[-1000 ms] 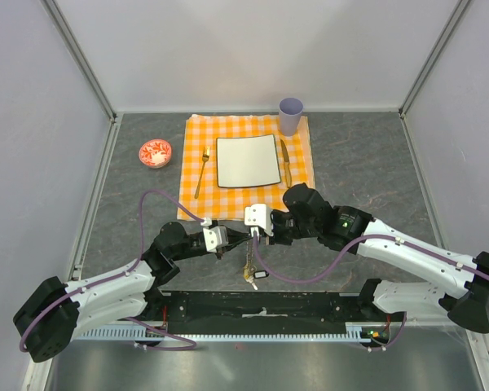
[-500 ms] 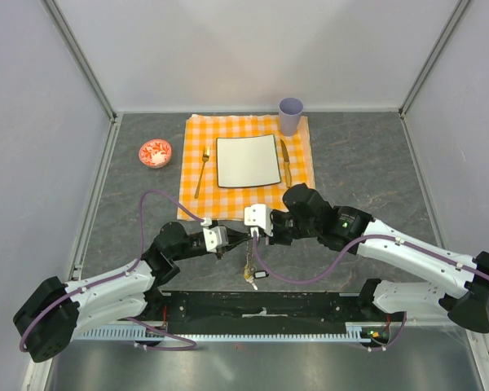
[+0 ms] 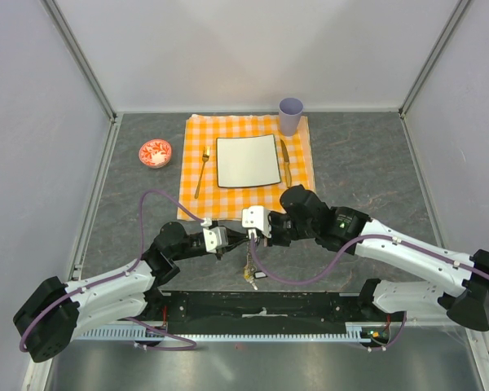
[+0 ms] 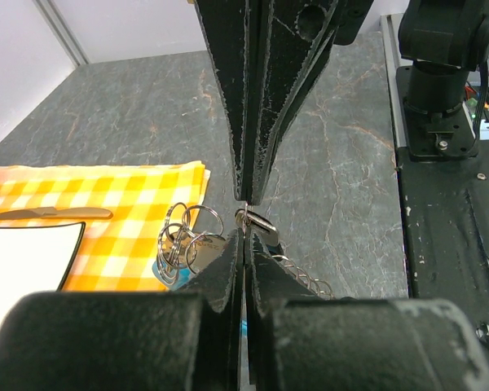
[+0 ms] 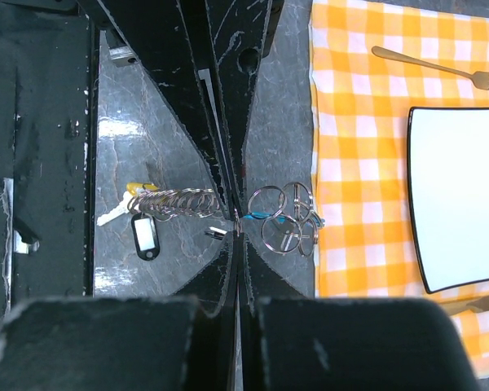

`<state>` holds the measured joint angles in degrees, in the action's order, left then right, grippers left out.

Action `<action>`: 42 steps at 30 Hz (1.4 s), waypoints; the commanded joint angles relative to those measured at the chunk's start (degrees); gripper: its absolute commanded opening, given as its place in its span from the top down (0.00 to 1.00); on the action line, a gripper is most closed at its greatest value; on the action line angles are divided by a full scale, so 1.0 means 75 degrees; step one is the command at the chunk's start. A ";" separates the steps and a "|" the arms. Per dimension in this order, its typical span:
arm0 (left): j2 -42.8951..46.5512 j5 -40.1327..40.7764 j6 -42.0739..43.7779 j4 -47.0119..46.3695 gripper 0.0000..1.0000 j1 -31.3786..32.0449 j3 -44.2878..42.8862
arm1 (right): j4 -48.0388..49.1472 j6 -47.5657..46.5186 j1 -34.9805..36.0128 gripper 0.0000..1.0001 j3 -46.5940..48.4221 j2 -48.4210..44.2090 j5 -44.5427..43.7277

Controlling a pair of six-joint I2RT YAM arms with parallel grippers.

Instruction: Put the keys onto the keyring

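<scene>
— Although the top view shows both arms meeting just off the near edge of the checked cloth [image 3: 228,199], can the grip itself be made out there?

— Hardly. The left gripper [image 4: 243,241] and the right gripper [image 5: 238,235] are seen properly only by the wrist cameras. Each pair of fingers is pressed together and set tip to tip against the other pair. The keyring [image 5: 283,218] is pinched between them, at the spot where its wire rings meet the chain [image 5: 175,201].

— And where are the keys found?

— From above, only a small cluster is seen just nearer the bases than the fingertips. In the right wrist view the keys [image 5: 114,217] are shown at the far end of the chain, well apart from the rings and beside a black tag [image 5: 145,236]. In the left wrist view they are hidden by the fingers. Whether they rest on the table [image 3: 367,163] cannot be told.

— Can anything be read?

— The tag's white window is too small for writing to be made out. A turquoise piece is glimpsed among the rings.

— What is set around?

— A white square plate [image 3: 248,160] is laid on the cloth, with a gold fork [image 3: 202,173] on its left and a knife [image 3: 286,163] on its right. A lilac cup [image 3: 291,116] is placed at the far corner and a red-and-white bowl [image 3: 155,152] off the cloth to the left. The black base rail [image 3: 261,309] runs close by the keys.
</scene>
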<state>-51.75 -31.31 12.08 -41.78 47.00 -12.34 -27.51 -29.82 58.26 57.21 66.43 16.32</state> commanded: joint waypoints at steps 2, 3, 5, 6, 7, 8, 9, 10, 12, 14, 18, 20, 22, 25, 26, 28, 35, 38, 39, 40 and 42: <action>0.0079 -0.0197 -0.0216 -0.0453 0.98 0.0002 -0.0289 | 0.0222 0.0004 0.0060 1.00 0.0282 -0.0010 -0.0230; 0.0079 -0.0173 -0.0216 -0.0441 0.98 0.0014 -0.0288 | 0.0222 0.0015 0.0060 1.00 0.0282 -0.0022 -0.0242; 0.0067 -0.0126 -0.0204 -0.0441 0.98 0.0002 -0.0288 | 0.0234 0.0016 0.0072 1.00 0.0282 -0.0127 -0.0277; 0.0079 -0.0115 -0.0204 -0.0441 0.98 0.0014 -0.0288 | 0.0222 0.0016 0.0060 1.00 0.0294 -0.0162 -0.0289; 0.0056 -0.0068 -0.0204 -0.0430 0.98 0.0003 -0.0288 | 0.0222 0.0016 0.0060 1.00 0.0305 -0.0197 -0.0300; 0.0067 -0.0056 -0.0215 -0.0418 0.98 0.0014 -0.0288 | 0.0234 0.0027 0.0060 1.00 0.0294 -0.0244 -0.0312; 0.0067 -0.0056 -0.0216 -0.0418 0.98 0.0014 -0.0288 | 0.0222 0.0027 0.0060 1.00 0.0317 -0.0268 -0.0359; 0.0067 -0.0044 -0.0216 -0.0394 0.98 0.0003 -0.0288 | 0.0176 0.0039 0.0060 1.00 0.0317 -0.0280 -0.0382; 0.0056 -0.0032 -0.0216 -0.0394 0.98 0.0014 -0.0300 | 0.0152 0.0039 0.0060 1.00 0.0317 -0.0303 -0.0464; 0.0044 -0.0021 -0.0215 -0.0383 0.98 0.0003 -0.0300 | 0.0140 0.0039 0.0060 1.00 0.0306 -0.0338 -0.0465; 0.0067 -0.0021 -0.0216 -0.0371 0.98 0.0014 -0.0300 | 0.0140 0.0027 0.0060 1.00 0.0294 -0.0292 -0.0465; 0.0091 -0.0009 -0.0204 -0.0359 0.98 0.0002 -0.0300 | 0.0140 0.0027 0.0060 1.00 0.0271 -0.0233 -0.0465; 0.0114 0.0003 -0.0192 -0.0359 0.98 0.0014 -0.0300 | 0.0152 0.0039 0.0072 1.00 0.0282 -0.0210 -0.0372; 0.0103 0.0026 -0.0215 -0.0359 0.98 0.0002 -0.0289 | 0.0152 0.0051 0.0060 1.00 0.0294 -0.0209 -0.0277; 0.0114 0.0026 -0.0216 -0.0347 0.98 0.0014 -0.0288 | 0.0140 0.0051 0.0072 1.00 0.0305 -0.0221 -0.0277; 0.0091 0.0084 -0.0227 -0.0347 0.98 0.0014 -0.0288 | 0.0140 0.0051 0.0083 1.00 0.0305 -0.0256 -0.0254; 0.0033 0.0214 -0.0321 -0.0476 0.98 0.0014 -0.0277 | -0.0012 0.0051 0.0060 1.00 0.0364 -0.0256 -0.0195; -0.0015 0.0226 -0.0356 -0.0593 0.98 0.0002 -0.0230 | 0.0000 0.0062 0.0060 1.00 0.0376 -0.0221 -0.0195; -0.0015 0.0237 -0.0356 -0.0593 0.98 0.0002 -0.0230 | -0.0012 0.0062 0.0060 1.00 0.0364 -0.0210 -0.0195; -0.0026 0.0249 -0.0368 -0.0593 0.98 0.0014 -0.0242 | 0.0023 0.0062 0.0060 1.00 0.0353 -0.0198 -0.0230; -0.0038 0.0249 -0.0380 -0.0629 0.98 0.0014 -0.0242 | 0.0035 0.0051 0.0060 1.00 0.0364 -0.0186 -0.0242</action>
<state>-51.90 -30.13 10.96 -42.02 47.00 -12.36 -27.99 -29.78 58.41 57.32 65.21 14.11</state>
